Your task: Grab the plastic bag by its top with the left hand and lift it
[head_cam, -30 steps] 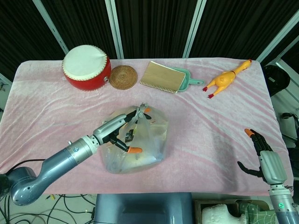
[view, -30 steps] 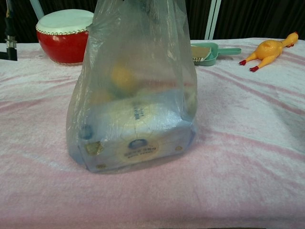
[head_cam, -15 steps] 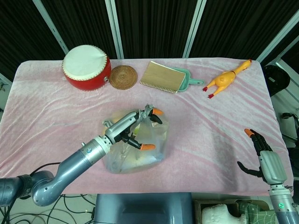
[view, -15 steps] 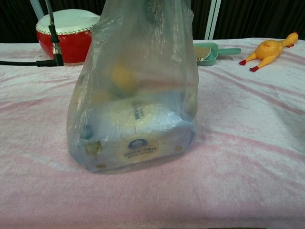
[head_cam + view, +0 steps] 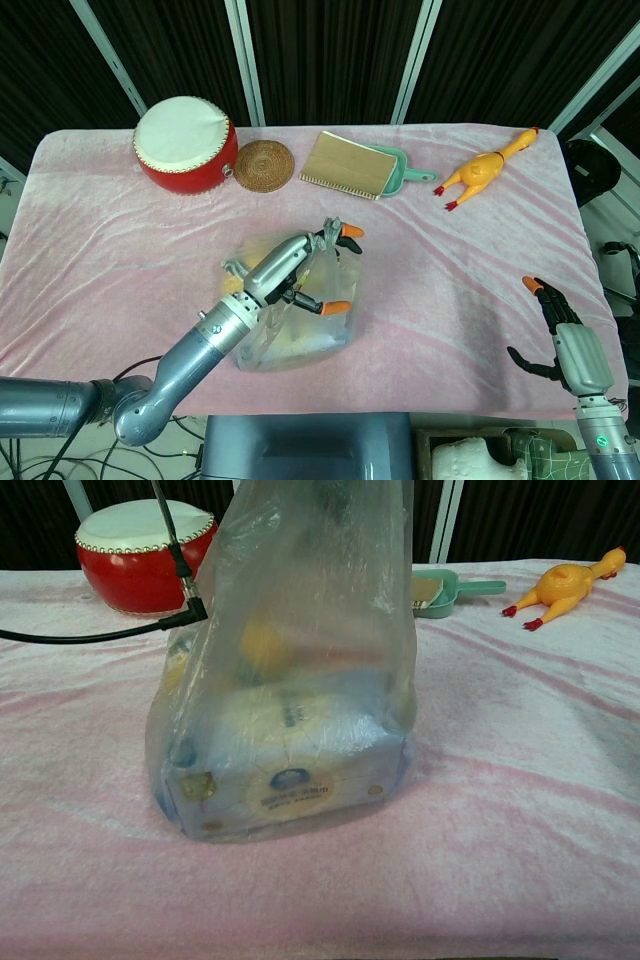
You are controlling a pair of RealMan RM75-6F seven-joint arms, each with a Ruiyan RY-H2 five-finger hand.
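Observation:
A clear plastic bag (image 5: 305,342) with a box and a yellow item inside stands on the pink cloth (image 5: 450,280) near the table's front middle. My left hand (image 5: 292,272) is over it and grips its gathered top, with the orange fingertips (image 5: 351,232) spread. In the chest view the bag (image 5: 290,680) is pulled tall and narrow, its base looks to be touching the cloth, and its top runs out of frame. My right hand (image 5: 566,342) hangs open at the table's front right edge, holding nothing.
Along the back stand a red drum (image 5: 185,145), a woven coaster (image 5: 264,165), a spiral notebook on a green dustpan (image 5: 362,167) and a rubber chicken (image 5: 485,170). A black cable (image 5: 100,635) from my left arm crosses the chest view left of the bag.
My left hand has moved to the right with the bag's top. The arm's cable has swung into the chest view. The right hand has not moved.

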